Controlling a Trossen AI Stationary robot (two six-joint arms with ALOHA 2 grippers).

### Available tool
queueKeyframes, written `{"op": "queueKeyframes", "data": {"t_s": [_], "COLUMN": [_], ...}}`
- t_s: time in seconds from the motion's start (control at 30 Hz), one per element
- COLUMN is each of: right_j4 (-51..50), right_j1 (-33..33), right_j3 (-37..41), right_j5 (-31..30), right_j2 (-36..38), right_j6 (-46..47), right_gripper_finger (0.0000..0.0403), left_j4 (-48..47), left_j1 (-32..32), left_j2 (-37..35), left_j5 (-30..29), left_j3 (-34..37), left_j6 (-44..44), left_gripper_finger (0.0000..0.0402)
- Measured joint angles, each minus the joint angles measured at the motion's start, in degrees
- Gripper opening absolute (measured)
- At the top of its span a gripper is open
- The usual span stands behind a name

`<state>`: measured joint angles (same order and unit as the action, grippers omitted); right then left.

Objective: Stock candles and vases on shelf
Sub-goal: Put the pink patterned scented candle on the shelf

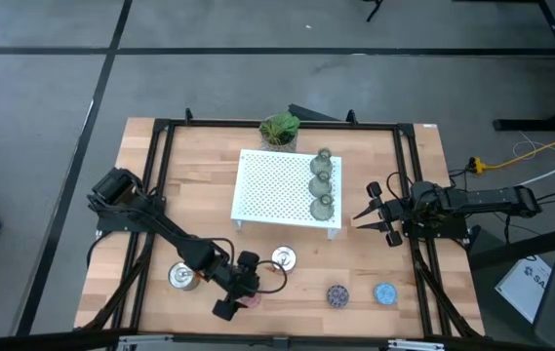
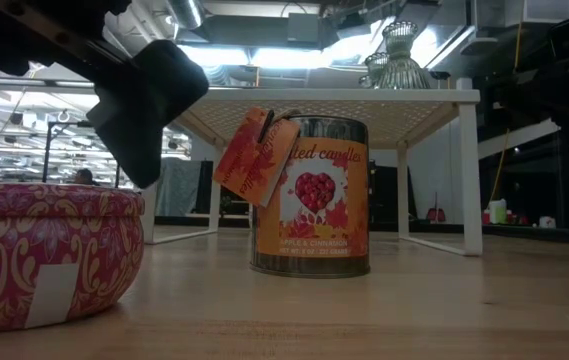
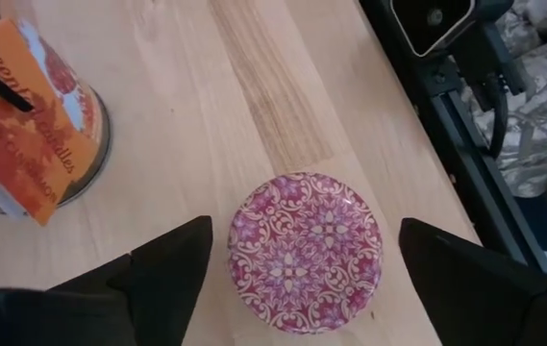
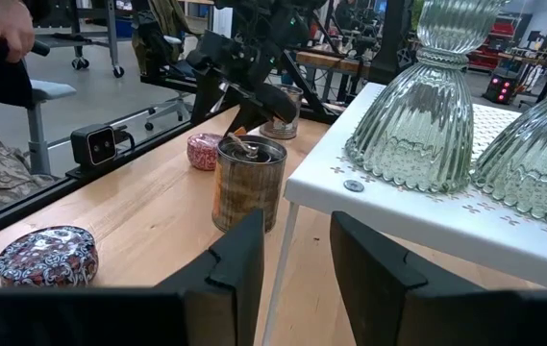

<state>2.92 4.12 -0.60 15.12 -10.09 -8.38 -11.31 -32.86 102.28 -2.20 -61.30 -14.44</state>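
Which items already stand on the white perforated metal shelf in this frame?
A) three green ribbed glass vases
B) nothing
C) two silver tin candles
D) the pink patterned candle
A: the high view shows three green ribbed glass vases lined along one edge of the white perforated metal shelf, while all the candles sit on the wooden table.

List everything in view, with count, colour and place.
Ribbed olive-green glass vases: three, in a row on the shelf's right side.
White perforated metal shelf: one, table centre.
Leafy green potted plant: one, behind the shelf.
Silver tin candles: two, in front of the shelf, one further left.
Pink patterned candle tin: one, front edge, below the left tool's fingers.
Dark blue-purple candle: one, front right.
Light blue candle: one, beside it.
Left tool: open, above the pink tin.
Right tool: beside the shelf's right edge, empty.
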Motion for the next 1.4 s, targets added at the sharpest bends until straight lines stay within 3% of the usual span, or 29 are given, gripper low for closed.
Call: {"op": "queueKeyframes", "data": {"t_s": [0.23, 0.63, 1.03, 1.4], "right_j4": [0.0, 0.0, 0.0, 0.0], "right_j1": [0.0, 0.0, 0.0, 0.0], "right_j3": [0.0, 0.0, 0.0, 0.0], "right_j5": [0.0, 0.0, 0.0, 0.0], "right_j2": [0.0, 0.0, 0.0, 0.0], "right_j6": [0.0, 0.0, 0.0, 0.0], "right_gripper_finger": [0.0124, 0.0124, 0.0124, 0.0124], "left_j4": [0.0, 3.6, 0.8, 1.6], "left_j1": [-0.1, -0.7, -1.2, -1.2], "left_j2": [0.0, 4.0, 4.0, 5.8], "left_j5": [-0.3, 0.1, -5.8, -4.5], "left_j3": [0.0, 0.0, 0.0, -0.2], "left_j6": [0.1, 1.3, 6.7, 7.2], "left_gripper_finger": [0.0358, 0.0359, 0.0358, 0.0292]}}
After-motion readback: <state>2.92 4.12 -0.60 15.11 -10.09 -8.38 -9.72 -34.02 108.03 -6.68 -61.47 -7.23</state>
